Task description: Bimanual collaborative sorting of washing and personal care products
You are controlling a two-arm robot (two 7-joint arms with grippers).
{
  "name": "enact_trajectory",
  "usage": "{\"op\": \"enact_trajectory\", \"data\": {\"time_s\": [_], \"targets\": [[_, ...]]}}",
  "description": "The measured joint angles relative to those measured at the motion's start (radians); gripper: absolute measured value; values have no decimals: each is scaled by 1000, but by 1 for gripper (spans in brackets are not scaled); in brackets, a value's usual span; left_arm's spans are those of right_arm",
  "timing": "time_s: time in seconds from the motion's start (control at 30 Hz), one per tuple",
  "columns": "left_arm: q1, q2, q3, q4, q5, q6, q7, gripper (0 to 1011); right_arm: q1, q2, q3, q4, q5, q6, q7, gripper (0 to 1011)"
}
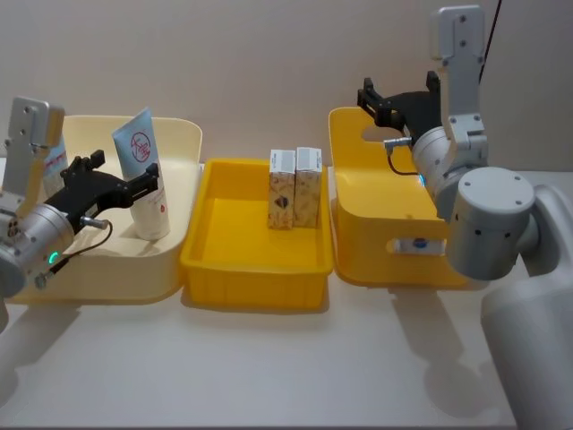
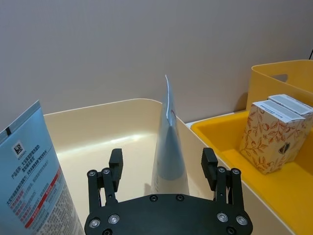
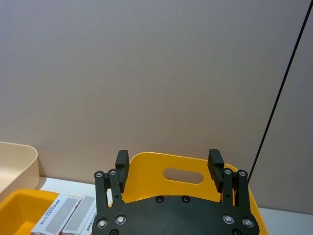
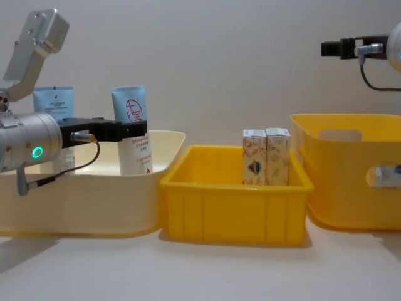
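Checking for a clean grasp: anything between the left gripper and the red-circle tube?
Nothing visible. The open left gripper has the red-circle tube upright at its gap, in the cream bin; the second tube stands aside. The right gripper hovers over the right yellow bin.

The second pale blue tube (image 1: 56, 166), at the left side of the cream bin (image 1: 179, 170), stands half hidden behind the left arm (image 1: 31, 134). In the left wrist view the picture's edges cut it off, and its small print is not readable. In the chest view the front wall of the middle yellow bin (image 4: 232, 213) hides the low ends of the two white cartons (image 4: 266, 157). The floor of the right yellow bin (image 4: 351, 182) is hidden behind its own wall.
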Motion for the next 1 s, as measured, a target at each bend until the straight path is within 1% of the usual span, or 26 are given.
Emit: {"op": "enact_trajectory", "data": {"time_s": [0.47,0.7,1.0], "targets": [[-75,-25,15,127,23,-12,-42,1002,0,0,0,0,0,0,0,1001],[-99,-37,21,171,35,-20,-59,1001,0,0,0,0,0,0,0,1001],[-116,-47,24,198,46,-27,-68,1002,0,0,0,0,0,0,0,1001]]}}
